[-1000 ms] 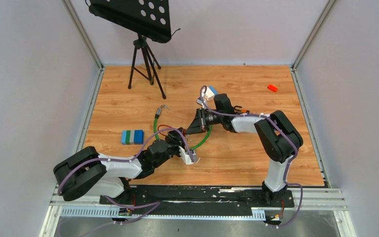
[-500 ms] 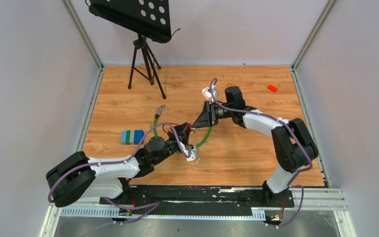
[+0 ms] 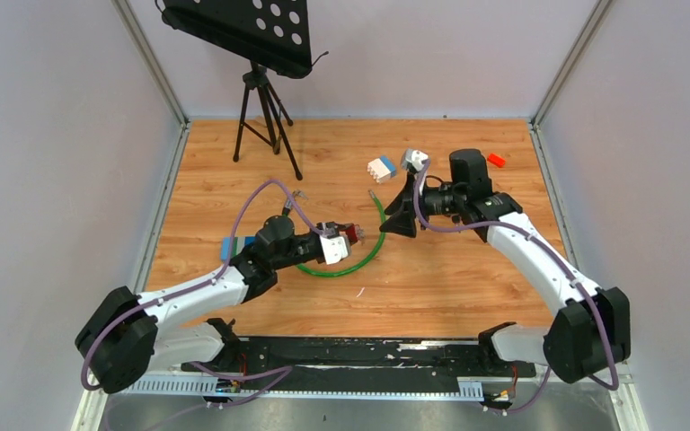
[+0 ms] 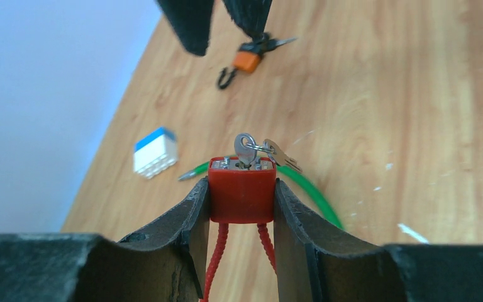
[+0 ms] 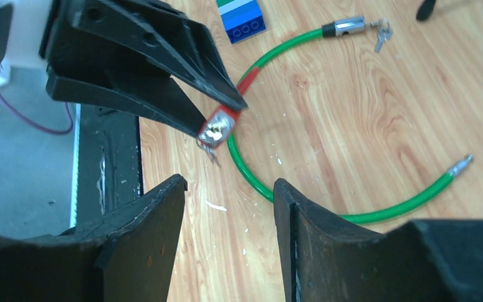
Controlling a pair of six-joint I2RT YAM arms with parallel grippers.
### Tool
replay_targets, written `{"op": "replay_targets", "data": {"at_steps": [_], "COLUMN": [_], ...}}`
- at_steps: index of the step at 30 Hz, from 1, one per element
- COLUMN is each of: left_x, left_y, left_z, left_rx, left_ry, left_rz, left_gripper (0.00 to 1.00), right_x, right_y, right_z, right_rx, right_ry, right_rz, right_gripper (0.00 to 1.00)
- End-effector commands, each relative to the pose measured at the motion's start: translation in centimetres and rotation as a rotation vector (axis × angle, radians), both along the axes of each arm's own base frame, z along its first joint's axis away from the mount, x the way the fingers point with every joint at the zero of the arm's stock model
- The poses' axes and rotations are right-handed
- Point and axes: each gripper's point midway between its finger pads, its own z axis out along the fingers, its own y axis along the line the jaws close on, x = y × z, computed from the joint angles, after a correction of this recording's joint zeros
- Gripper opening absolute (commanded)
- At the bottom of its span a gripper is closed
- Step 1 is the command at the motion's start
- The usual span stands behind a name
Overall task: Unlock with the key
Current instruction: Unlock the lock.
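My left gripper (image 3: 349, 235) is shut on a red padlock (image 4: 241, 196) and holds it above the table. A silver key (image 4: 246, 150) sits in the lock's keyhole, with a second key hanging from its ring. The lock's red cable shackle hangs down between my fingers. My right gripper (image 3: 398, 215) is open and empty. It faces the lock from the right, a short way off. In the right wrist view, the lock (image 5: 219, 126) sits beyond my open right gripper (image 5: 229, 189), its key end turned toward it. A green cable lock (image 3: 373, 251) lies curved on the table below both grippers.
A tripod stand (image 3: 265, 108) stands at the back left. A white-and-blue block (image 3: 380, 168) and a small red block (image 3: 496, 160) lie at the back. A blue-and-green block (image 5: 242, 14) lies left of the cable. An orange clip (image 4: 246, 60) lies beyond the right gripper.
My right gripper has drawn back to the right, away from the lock. My left gripper has swung away from the near edge with the lock still in it.
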Motion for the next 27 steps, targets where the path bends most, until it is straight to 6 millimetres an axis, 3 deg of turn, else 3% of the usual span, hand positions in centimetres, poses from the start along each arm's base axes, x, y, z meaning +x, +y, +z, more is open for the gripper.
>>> {"op": "replay_targets", "data": {"at_steps": [1, 11, 20, 27], "left_x": [-3.8, -5.4, -5.7, -5.7], "left_y": [-2.5, -3.0, -3.0, -3.1], "left_z": [0.4, 0.3, 0.1, 0.0], "left_rx": [0.003, 0.023, 0.033, 0.036], "left_ry": [0.176, 0.242, 0.250, 0.253], "left_rz": [-0.244, -0.337, -0.355, -0.357], "left_gripper": [0.00, 0.00, 0.00, 0.00], "right_x": [-2.3, -5.8, -6.8, -8.0], "right_y": [0.7, 2.8, 2.6, 2.9], "right_z": [1.7, 0.1, -1.6, -2.6], "right_rx": [-0.032, -0.142, -0.225, -0.263], "right_ry": [-0.297, -0.466, -0.514, -0.531], "right_rz": [0.159, 0.321, 0.363, 0.400], "right_gripper": [0.53, 0.48, 0.36, 0.35]}}
